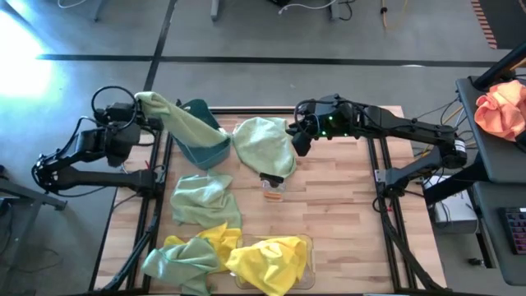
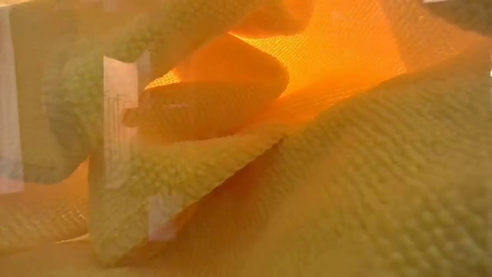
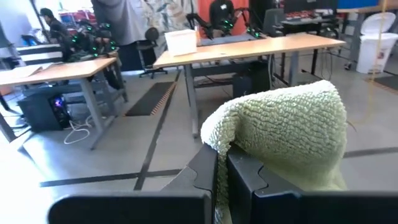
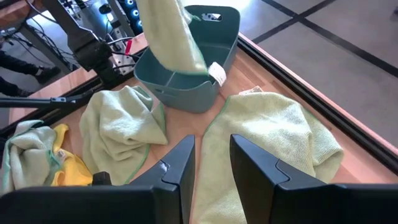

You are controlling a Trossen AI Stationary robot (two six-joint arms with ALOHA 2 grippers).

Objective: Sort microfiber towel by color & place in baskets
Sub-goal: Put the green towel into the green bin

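While the wooden desk [image 1: 345, 205] carries loose towels, the left gripper [image 1: 146, 105] is clamped on a sage green towel [image 1: 177, 119] draped into the teal basket [image 1: 205, 148] at far left. The right gripper [image 1: 296, 136], fingers parted, hovers over another green towel [image 1: 263, 144] spread beside that basket. Yellow towels [image 1: 267, 259] fill the clear basket [image 1: 307, 243] nearby.

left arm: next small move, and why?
Probably open the left gripper to drop its green towel. It is shut on one end, beside the teal bin, and the cloth already drapes over the rim into the bin. The right gripper hovers over another green towel.
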